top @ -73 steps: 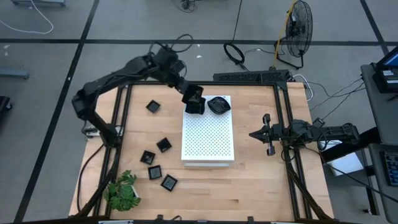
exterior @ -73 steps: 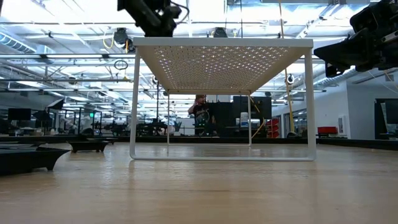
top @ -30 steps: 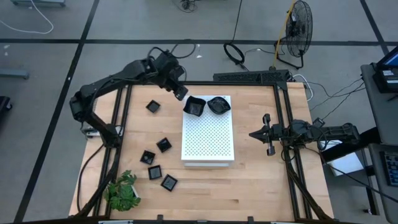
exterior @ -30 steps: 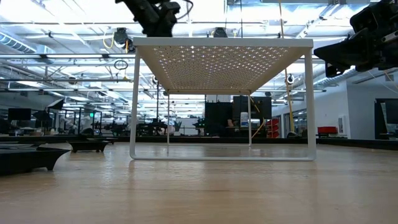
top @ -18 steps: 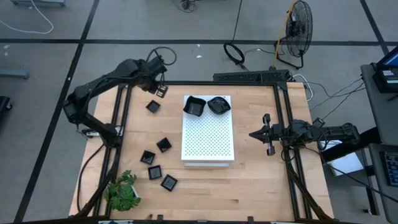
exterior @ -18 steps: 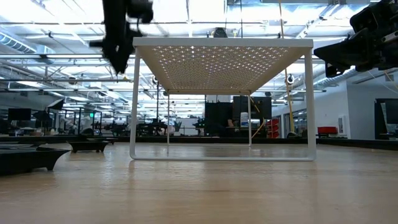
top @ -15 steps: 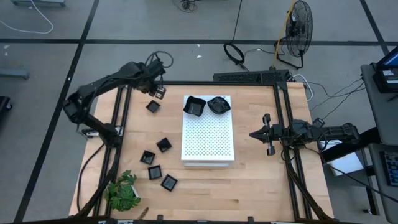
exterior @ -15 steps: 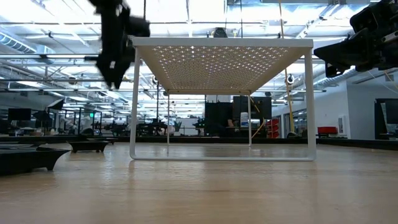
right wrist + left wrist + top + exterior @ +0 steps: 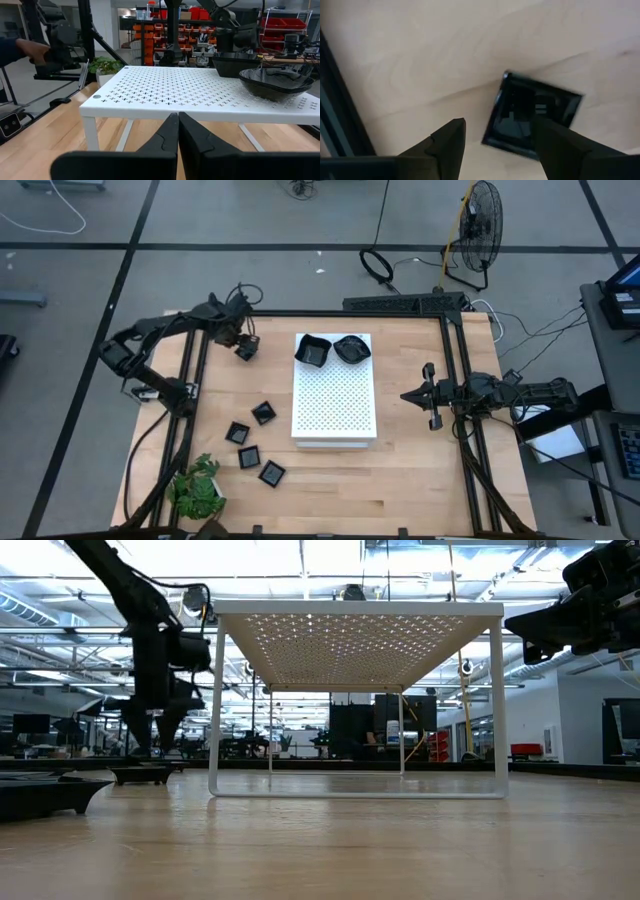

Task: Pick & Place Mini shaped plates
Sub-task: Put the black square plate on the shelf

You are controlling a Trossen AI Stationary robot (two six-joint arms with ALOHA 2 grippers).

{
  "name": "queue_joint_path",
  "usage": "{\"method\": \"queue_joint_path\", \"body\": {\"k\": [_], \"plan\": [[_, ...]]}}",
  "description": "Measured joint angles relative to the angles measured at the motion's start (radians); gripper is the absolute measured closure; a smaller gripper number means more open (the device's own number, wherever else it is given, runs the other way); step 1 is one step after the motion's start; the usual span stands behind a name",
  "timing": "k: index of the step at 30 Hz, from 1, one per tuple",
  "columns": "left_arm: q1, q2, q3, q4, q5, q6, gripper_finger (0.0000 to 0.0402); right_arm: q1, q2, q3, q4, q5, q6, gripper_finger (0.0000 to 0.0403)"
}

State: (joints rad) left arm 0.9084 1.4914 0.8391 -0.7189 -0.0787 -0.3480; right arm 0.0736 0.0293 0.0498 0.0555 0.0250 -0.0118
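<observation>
Mini shaped plates, small glossy black dishes, are split between worktop and stand. Directly under the left pincer point(image 9: 237, 340), whose fingers point(image 9: 447, 145) are spread apart and hold nothing, lies 1 square plate point(image 9: 531, 118) on the wooden worktop point(image 9: 410, 470). Farther off, 2 plates point(image 9: 332, 349) sit on the far end of the white perforated rectangular board point(image 9: 335, 405). Beyond the board, the right pincer point(image 9: 430, 396) waits clenched, empty.
</observation>
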Motion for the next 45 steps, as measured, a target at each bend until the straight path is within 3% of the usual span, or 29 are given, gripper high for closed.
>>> {"method": "queue_joint_path", "body": {"k": [9, 25, 38, 41, 45], "plan": [[0.013, 0.0, -0.052, 0.047, -0.025, -0.02, 0.0176, 0.0, 0.0, 0.0, 0.0, 0.0, 0.0, 0.0403], [0.006, 0.027, -0.053, 0.085, 0.031, -0.028, 0.0176, 0.0, 0.0, 0.0, 0.0, 0.0, 0.0, 0.0403], [-0.019, 0.074, -0.05, 0.095, 0.0, -0.043, 0.0178, 0.0, 0.0, 0.0, 0.0, 0.0, 0.0, 0.0403], [-0.019, 0.074, -0.05, 0.093, 0.015, -0.043, 0.0201, 0.0, 0.0, 0.0, 0.0, 0.0, 0.0, 0.0403], [-0.019, 0.073, -0.05, 0.093, 0.05, -0.042, 0.0263, 0.0, 0.0, 0.0, 0.0, 0.0, 0.0, 0.0403]]}}
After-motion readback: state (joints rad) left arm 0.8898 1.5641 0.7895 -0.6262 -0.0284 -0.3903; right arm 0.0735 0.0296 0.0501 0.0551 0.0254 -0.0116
